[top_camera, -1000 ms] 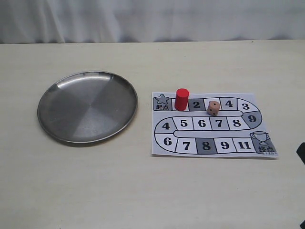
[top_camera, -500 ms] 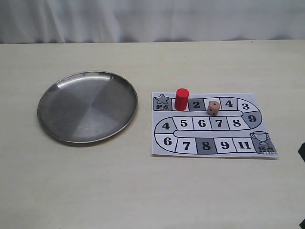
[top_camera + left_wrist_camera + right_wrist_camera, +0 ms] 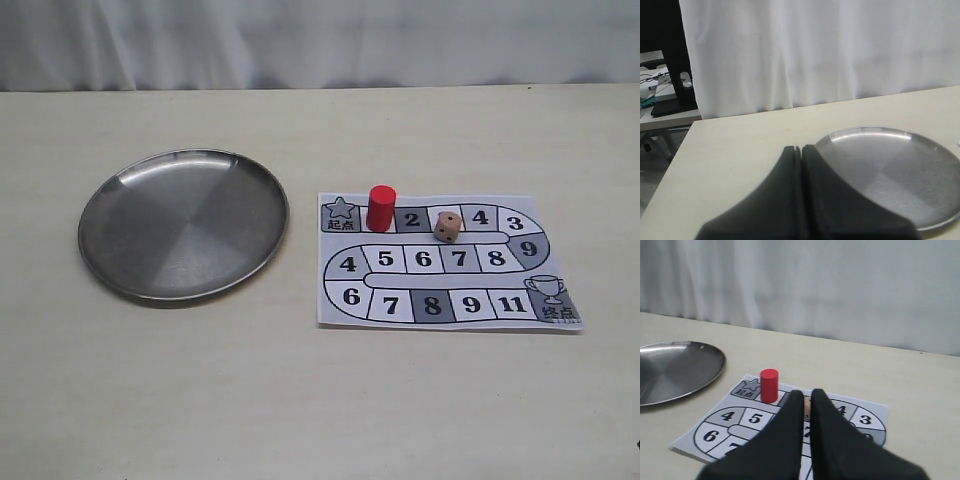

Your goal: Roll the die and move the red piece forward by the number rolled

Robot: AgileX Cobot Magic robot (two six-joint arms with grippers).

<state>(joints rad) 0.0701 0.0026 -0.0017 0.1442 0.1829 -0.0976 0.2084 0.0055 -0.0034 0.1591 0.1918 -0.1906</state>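
The red piece stands upright on the paper game board, on the square just past the star square. The die rests on the board's top row, between the squares marked 2 and 4. Neither gripper shows in the exterior view. In the right wrist view my right gripper hangs above the board's near side, its fingers almost touching and holding nothing. A sliver of the die shows beyond that slit, and the red piece stands beside it. My left gripper is shut and empty beside the steel plate.
A round steel plate lies on the table left of the board, with nothing in it. It fills one side of the left wrist view as the plate. A white curtain hangs behind the table's far edge.
A dark part of the right arm at the exterior view's right edge has slipped out of view. The die, the red piece and the plate have not moved.
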